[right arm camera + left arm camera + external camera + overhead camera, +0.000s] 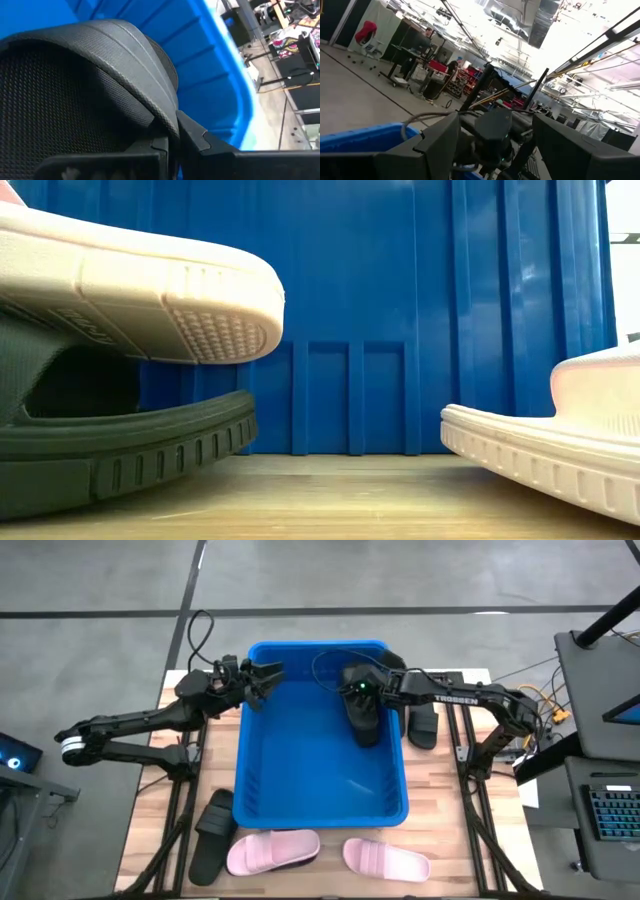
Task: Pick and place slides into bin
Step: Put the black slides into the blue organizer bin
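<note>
Right gripper point(362, 700) is held over the bin point(250, 780), inside its far right corner, jaws pressed together on the strap of a black slide point(366, 722). That slide hangs within the bin walls; its long axis is seen running roughly far-to-near, parallel to the bin's right wall, heel end toward the near side. In the right wrist view the ribbed strap point(120, 75) is pinched right at the fingers point(195, 137), blue wall close behind. Judgement: the release is purely a drop, since bin floor lies straight below the held slide and no sideways travel is needed.

Left gripper point(262, 683) is parked at the bin's far left corner, jaws spread, nothing held. No slide is seen between its fingers in the left wrist view.

Remaining slides outside the bin:
- a second black slide point(424, 722) on the table just beside the bin's right wall, near the far right corner; right arm is clearly nearer.
- a third black slide point(212, 832) at the bin's near left corner, with a pink slide point(272, 851) overlapping it; left arm is nearer.
- another pink slide point(386, 858) along the table's near edge, right of centre.

A sixth slide cannot be located.
</note>
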{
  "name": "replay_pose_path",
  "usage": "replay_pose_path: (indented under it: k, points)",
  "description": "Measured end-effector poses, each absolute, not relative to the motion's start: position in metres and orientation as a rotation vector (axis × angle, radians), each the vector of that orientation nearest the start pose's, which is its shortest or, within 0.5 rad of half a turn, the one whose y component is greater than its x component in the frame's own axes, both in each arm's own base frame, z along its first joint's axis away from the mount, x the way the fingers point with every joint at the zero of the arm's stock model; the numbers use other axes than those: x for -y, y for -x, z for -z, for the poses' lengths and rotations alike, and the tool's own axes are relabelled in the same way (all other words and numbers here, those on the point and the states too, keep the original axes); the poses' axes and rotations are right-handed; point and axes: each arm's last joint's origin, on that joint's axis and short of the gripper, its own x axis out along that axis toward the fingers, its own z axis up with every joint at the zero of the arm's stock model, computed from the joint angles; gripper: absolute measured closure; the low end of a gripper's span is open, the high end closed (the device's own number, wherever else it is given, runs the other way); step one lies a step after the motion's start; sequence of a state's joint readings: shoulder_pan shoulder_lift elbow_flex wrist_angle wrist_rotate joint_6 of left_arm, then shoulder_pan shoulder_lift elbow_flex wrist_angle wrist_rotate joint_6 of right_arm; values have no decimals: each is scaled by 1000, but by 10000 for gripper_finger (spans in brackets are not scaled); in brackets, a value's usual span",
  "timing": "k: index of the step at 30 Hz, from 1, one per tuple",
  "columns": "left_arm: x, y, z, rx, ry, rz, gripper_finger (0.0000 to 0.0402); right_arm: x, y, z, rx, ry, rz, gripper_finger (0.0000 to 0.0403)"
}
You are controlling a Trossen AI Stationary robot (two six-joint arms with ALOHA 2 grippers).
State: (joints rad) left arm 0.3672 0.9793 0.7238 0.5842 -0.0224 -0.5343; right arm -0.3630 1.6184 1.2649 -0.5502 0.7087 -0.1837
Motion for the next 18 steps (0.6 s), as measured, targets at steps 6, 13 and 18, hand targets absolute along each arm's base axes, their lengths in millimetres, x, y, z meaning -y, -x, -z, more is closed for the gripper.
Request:
replay_pose_path:
  k: [6,13,18]
  points:
    - [-79,-202,-350,422,468,-299,162,143,-304,-245,-1045,356,902,394]
    - [-79,-202,-350,422,469,-299,162,150,-291,-223,-1138,366,882,394]
    - [-79,-202,-350,423,471,-298,162,149,-288,-215,-1154,367,869,392]
